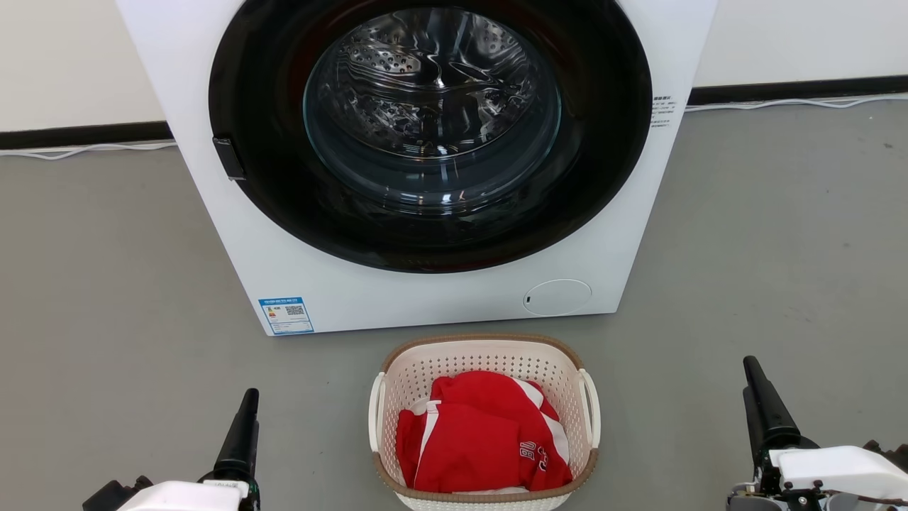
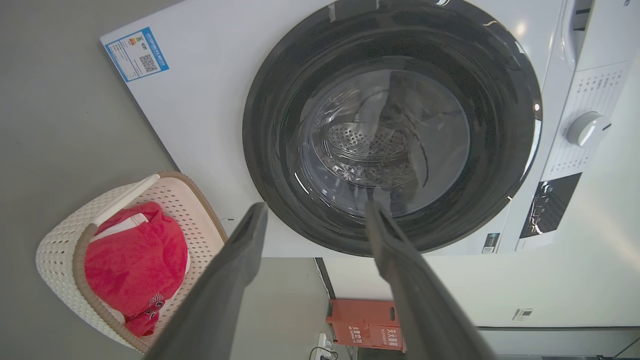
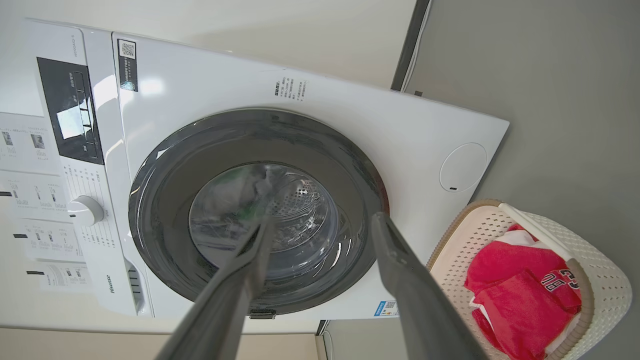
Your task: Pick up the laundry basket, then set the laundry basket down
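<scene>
Laundry basket sits on floor just in front of washer, long axis parallel to washer, loop handles facing L/R. L gripper and R gripper are both spread apart and empty, flanking the basket. We judge L slightly nearer.

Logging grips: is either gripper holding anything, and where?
Nothing is held. Left gripper and right gripper are open, clear of the cream-white perforated plastic laundry basket.

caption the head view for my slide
Laundry basket of red clothes before the washing machine, left hand and right hand open either side.
</scene>
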Available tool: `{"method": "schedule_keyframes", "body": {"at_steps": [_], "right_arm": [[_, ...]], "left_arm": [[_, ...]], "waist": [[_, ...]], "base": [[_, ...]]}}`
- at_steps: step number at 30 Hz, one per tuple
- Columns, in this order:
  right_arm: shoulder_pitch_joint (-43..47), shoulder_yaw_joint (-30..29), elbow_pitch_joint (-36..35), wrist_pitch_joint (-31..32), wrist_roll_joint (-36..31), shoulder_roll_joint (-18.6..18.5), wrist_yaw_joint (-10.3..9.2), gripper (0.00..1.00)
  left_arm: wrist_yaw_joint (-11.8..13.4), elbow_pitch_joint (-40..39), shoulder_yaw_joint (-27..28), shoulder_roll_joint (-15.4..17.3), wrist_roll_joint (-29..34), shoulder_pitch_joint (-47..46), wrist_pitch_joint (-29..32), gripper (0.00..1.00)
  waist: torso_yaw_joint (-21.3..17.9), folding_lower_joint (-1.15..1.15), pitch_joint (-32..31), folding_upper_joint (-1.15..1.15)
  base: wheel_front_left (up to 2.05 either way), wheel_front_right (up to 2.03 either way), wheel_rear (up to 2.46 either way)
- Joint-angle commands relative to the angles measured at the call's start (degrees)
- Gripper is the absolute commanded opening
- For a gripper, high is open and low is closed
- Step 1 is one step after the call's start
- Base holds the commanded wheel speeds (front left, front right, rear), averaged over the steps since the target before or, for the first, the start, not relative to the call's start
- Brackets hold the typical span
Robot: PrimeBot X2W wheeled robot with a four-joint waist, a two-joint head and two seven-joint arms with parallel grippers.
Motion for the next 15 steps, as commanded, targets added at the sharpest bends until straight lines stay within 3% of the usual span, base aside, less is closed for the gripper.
{"method": "schedule_keyframes", "body": {"at_steps": [1, 15], "right_arm": [[-1.54, 0.41, -2.0, -0.88, -1.93, -1.08, 0.12, 1.0], [-1.9, 1.3, -2.82, -3.23, -13.44, -2.02, 0.17, 1.0]], "left_arm": [[-0.18, -1.25, 0.6, 0.47, 1.63, -1.93, -0.54, 1.0], [0.6, -1.91, 0.31, 0.54, 10.74, -1.57, -2.93, 1.0]], "waist": [[-0.02, -0.01, 0.0, 0.0], [-0.5, -0.01, 0.07, 0.0]], "base": [[0.0, 0.0, 0.0], [0.0, 0.0, 0.0]]}}
